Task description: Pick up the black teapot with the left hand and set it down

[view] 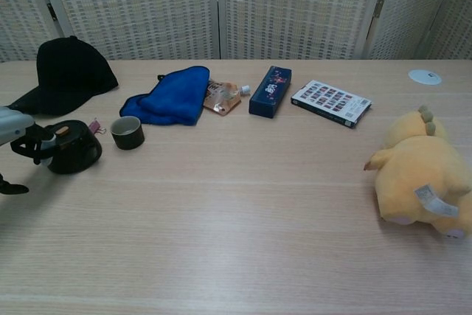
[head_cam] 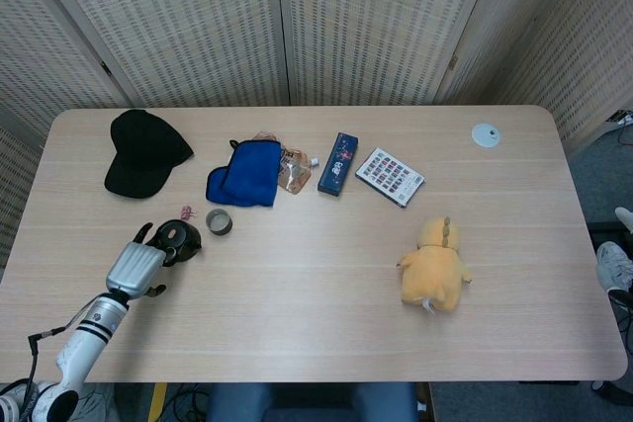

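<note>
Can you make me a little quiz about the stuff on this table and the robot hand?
1. True or false: the black teapot stands on the table.
2. What sits just to the right of the teapot in the chest view? A) the small dark cup B) the yellow plush toy C) the black cap
3. Fill in: the blue cloth lies between the black cap and the crumpled ______ wrapper.

Key
1. True. The left hand is right at the teapot, and whether it grips the handle is hard to tell.
2. A
3. plastic
</note>
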Action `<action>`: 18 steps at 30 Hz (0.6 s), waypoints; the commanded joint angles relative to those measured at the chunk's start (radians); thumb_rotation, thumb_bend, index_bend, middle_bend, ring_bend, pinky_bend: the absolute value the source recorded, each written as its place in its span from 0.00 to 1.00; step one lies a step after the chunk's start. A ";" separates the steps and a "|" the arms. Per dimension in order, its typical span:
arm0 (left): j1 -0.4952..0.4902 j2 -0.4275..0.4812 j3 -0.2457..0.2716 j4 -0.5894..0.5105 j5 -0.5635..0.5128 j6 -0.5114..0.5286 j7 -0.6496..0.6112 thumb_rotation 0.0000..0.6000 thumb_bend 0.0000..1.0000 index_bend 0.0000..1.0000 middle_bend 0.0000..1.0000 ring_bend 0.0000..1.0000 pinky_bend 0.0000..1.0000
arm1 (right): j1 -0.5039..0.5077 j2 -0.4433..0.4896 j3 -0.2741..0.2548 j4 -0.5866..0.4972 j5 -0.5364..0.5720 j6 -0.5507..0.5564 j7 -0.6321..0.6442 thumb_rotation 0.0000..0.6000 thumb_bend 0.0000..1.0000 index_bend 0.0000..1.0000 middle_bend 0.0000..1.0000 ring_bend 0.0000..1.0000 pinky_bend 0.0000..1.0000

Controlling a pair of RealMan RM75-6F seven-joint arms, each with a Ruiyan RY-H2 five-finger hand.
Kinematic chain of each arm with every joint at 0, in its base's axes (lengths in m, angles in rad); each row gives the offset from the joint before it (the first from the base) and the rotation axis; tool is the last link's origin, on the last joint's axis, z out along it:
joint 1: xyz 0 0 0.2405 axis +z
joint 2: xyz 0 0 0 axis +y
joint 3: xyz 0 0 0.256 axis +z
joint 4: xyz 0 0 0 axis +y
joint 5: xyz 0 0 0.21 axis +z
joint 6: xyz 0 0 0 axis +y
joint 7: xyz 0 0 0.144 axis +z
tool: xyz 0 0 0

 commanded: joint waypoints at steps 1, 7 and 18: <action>-0.001 -0.001 0.003 -0.001 -0.004 -0.006 0.004 1.00 0.20 0.49 0.47 0.39 0.00 | 0.000 -0.001 0.000 0.001 0.000 0.000 0.000 1.00 0.22 0.20 0.22 0.20 0.14; -0.004 0.002 0.004 -0.007 -0.016 -0.019 0.008 1.00 0.20 0.51 0.49 0.41 0.00 | -0.002 -0.004 0.000 0.005 0.005 -0.001 0.002 1.00 0.22 0.20 0.22 0.20 0.14; -0.012 0.021 -0.004 -0.032 -0.046 -0.052 -0.030 0.64 0.17 0.70 0.69 0.57 0.00 | -0.005 -0.008 0.006 0.013 0.014 0.004 0.002 1.00 0.22 0.20 0.22 0.20 0.14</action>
